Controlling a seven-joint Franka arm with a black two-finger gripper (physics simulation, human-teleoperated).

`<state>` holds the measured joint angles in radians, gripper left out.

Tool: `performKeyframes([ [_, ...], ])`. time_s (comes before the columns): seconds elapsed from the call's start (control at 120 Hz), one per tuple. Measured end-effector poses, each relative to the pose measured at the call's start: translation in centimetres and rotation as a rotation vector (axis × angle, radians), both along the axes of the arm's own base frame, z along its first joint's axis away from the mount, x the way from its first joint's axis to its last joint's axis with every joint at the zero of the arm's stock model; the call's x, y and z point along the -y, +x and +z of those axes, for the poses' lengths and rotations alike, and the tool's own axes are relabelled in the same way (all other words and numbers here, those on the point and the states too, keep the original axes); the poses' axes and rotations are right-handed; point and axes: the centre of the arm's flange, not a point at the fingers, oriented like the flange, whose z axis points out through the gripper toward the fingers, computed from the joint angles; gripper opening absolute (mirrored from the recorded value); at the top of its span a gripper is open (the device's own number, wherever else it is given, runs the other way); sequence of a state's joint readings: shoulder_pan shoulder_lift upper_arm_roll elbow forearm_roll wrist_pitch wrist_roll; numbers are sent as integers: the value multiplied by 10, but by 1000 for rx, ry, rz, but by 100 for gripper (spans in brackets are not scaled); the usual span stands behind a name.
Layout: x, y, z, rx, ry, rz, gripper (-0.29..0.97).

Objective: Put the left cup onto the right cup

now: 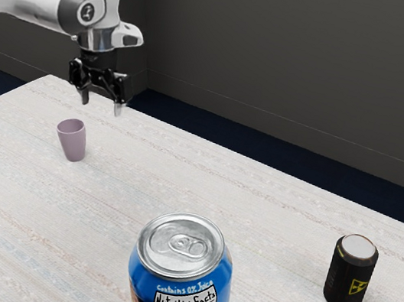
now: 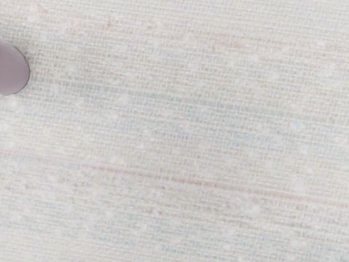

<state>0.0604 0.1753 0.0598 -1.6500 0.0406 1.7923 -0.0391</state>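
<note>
Three things stand well apart on the tabletop (image 1: 271,201), with wide bare surface left between them: a purple cup (image 1: 70,138) near the far corner at the exterior view's left, a black can (image 1: 350,273) toward the edge at that view's right, and a blue drink can (image 1: 180,279) at the near edge. The gripper (image 1: 101,105) is held in the air close to the far edge, its fingers spread apart with nothing between them. The purple cup is seen below it and slightly nearer the camera, untouched. The cup is stood upright, mouth up, long axis vertical.
</note>
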Motion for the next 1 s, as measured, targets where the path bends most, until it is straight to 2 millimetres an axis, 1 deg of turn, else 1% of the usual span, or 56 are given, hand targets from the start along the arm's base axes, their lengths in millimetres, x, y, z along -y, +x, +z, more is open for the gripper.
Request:
performKeyframes([
  [0.142,-37,5,-20,2,2,52,62],
  [0.233,-66,6,-32,6,5,86,59],
  [0.35,-88,10,-46,11,3,101,57],
  [0.467,-109,15,-68,6,-1,107,56],
  [0.625,-128,27,-89,14,-7,96,54],
  [0.758,-134,37,-101,20,-9,74,54],
  [1.0,-149,58,-128,22,-27,42,53],
])
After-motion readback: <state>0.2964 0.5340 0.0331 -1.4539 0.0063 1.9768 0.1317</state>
